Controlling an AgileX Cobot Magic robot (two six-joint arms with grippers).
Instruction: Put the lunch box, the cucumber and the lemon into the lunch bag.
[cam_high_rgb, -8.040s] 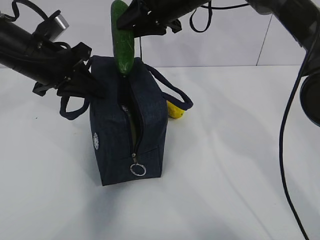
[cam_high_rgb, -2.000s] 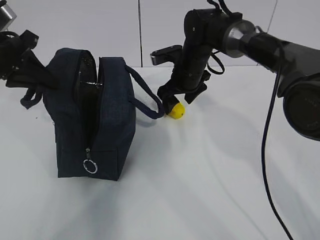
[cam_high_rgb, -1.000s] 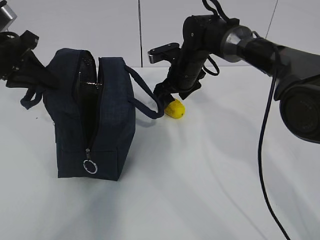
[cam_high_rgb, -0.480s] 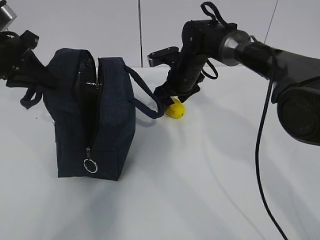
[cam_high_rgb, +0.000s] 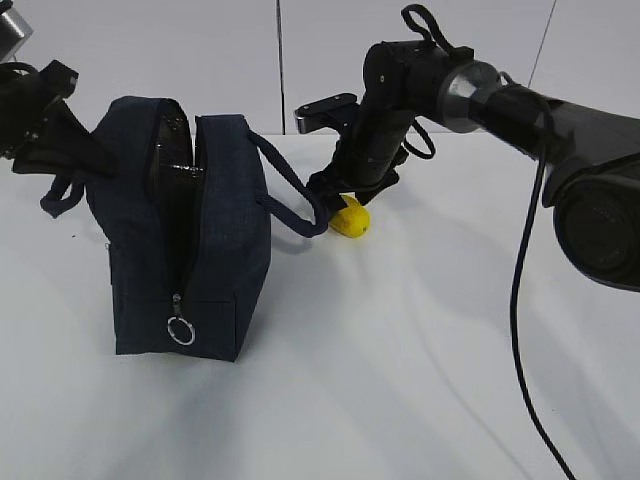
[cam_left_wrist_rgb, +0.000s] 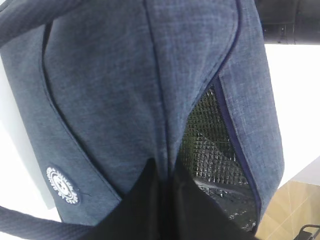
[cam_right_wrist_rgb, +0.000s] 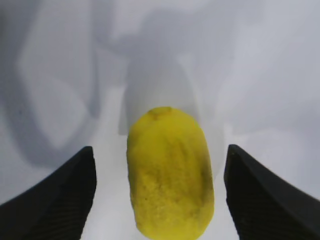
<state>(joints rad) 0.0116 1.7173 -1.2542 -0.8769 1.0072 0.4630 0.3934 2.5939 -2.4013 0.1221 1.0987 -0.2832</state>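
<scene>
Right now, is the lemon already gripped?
No, the lemon lies on the table between open fingers, with gaps on both sides.

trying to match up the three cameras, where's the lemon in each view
Exterior view: the lemon lies on the table right of the lunch bag, under the right gripper.
Left wrist view: not in it; only the bag shows.
Right wrist view: lemon at bottom centre, between the open fingers.
Shared landmark: the right gripper's fingers.
</scene>
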